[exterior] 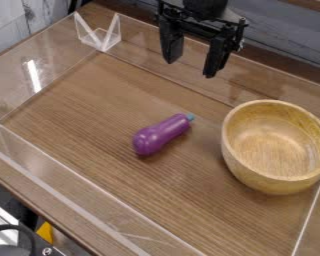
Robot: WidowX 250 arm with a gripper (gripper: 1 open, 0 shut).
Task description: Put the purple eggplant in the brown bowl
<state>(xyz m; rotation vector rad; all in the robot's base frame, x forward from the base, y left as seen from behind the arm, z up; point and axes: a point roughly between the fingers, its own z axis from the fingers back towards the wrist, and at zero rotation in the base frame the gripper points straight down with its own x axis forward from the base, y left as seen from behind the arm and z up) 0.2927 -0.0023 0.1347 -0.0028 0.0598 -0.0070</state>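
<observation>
- The purple eggplant (pixel 163 135) lies on its side on the wooden tabletop (pixel 96 110) just below the centre of the frame, its teal stem cap pointing toward the upper right.
- The brown bowl (pixel 276 146) sits upright at the right edge, near the eggplant but not touching it; nothing lies inside it.
- A clear plastic wall (pixel 63 200) borders the tabletop along the lower left.
- The black gripper (pixel 198 55) hangs at top centre, well apart from both, fingers pointing down, spread apart and holding nothing.
</observation>
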